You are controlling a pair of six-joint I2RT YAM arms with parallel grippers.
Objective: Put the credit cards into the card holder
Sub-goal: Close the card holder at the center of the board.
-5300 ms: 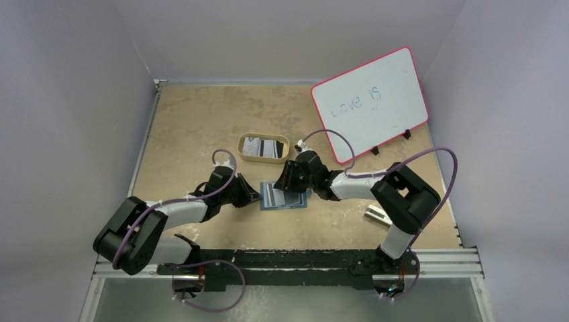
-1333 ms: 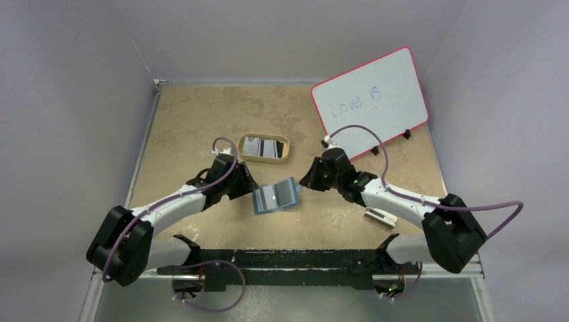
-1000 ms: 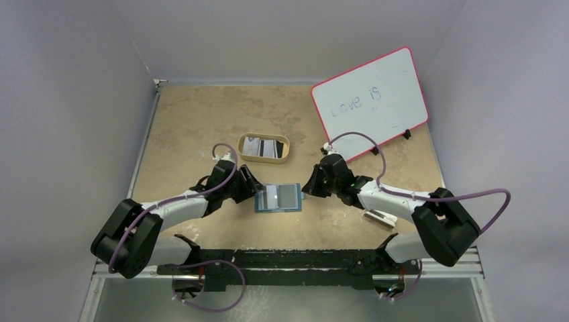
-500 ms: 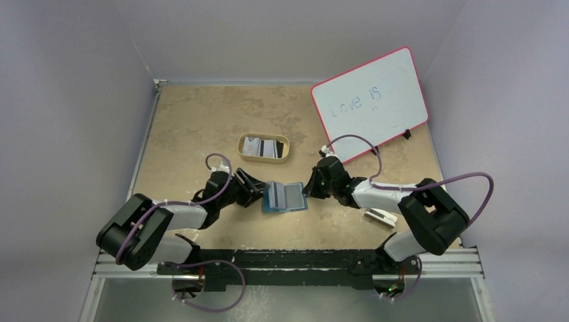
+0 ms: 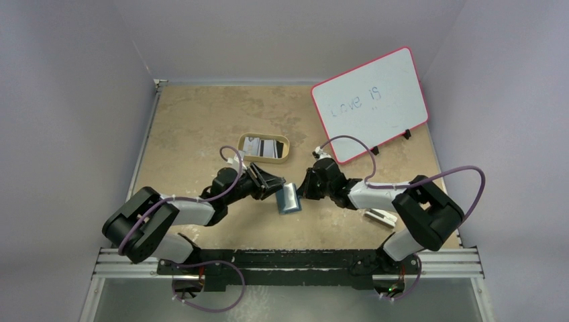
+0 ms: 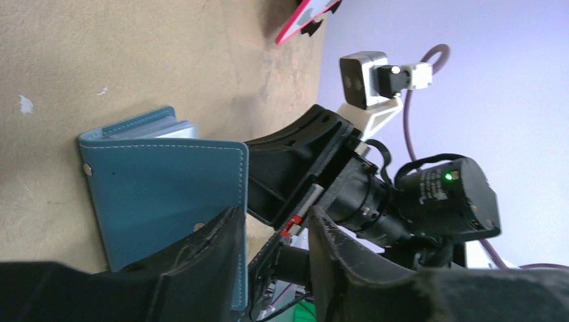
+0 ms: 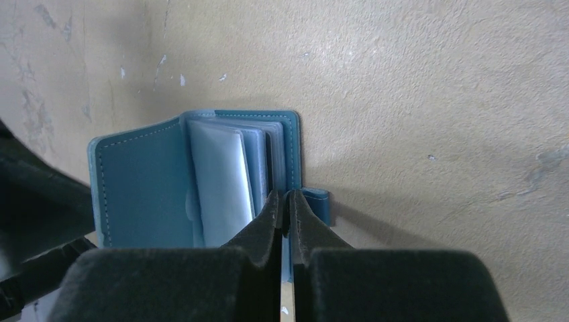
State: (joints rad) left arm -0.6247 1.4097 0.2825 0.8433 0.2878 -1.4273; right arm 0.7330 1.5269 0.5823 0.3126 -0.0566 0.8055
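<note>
- My right pincer [image 7: 285, 198] pinches the cover edge of the teal-blue soft bifold card holder [image 7: 141, 181], which sits half-folded at the middle of the worktop [image 5: 201, 121].
- My left pincer [image 6: 275, 218] gapes open, one finger against its outer cover.
- Pale striped credit cards [image 5: 262, 147] lie in the tan oval tray [image 5: 265, 161] beyond.

One teal-blue stitched bifold card holder [image 5: 288, 199]; one tan oval tray [image 5: 264, 159], far centre, holding overlapping pale and dark-striped credit cards [image 5: 263, 147] whose number cannot be told. One red-framed white dry-erase board [image 5: 370, 104], far right; one small white block [image 5: 380, 216], near right. Two black-and-white jointed robot arms, left [image 5: 191, 209] and right [image 5: 369, 194].
</note>
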